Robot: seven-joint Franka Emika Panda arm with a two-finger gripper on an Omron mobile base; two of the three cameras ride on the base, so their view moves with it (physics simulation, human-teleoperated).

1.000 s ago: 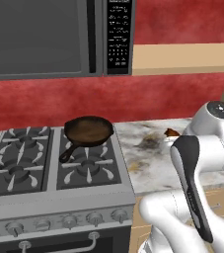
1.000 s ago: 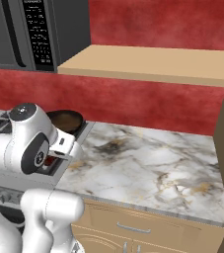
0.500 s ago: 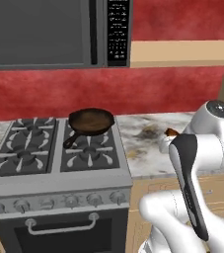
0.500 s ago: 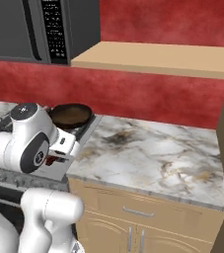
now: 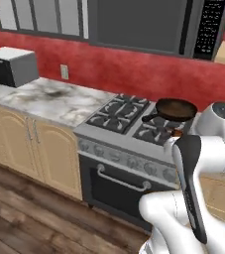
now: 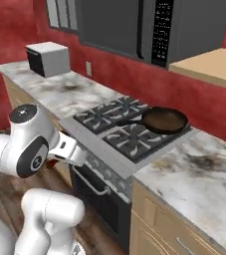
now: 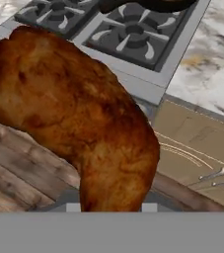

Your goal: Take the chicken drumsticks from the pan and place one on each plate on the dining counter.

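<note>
A large glossy reddish-brown chicken drumstick [image 7: 84, 113] hangs close in front of the hand camera, and my gripper is shut on it; its fingertips show on either side of the meat. In the left base view the gripper [image 5: 176, 133] shows as a small brown-tipped spot beside my white arm, in front of the stove. The pan [image 5: 176, 109] [image 6: 164, 119] rests on the stove's back right burner, its handle pointing left, and its edge [image 7: 148, 4] peeks in at the top of the hand view. The plates and the dining counter are out of view.
The silver-grey stove [image 5: 129, 116] has an oven door below and a microwave [image 5: 143, 22] above. Marble worktops [image 5: 54, 99] [image 6: 199, 174] flank it over wooden cabinets. A small boxy appliance [image 5: 12, 64] sits far left. Wood floor [image 5: 29, 213] stretches below.
The whole picture has shifted: the base has moved back and turned, so the stove now lies further right and the left worktop has come into view. The drumstick stays in my gripper.
</note>
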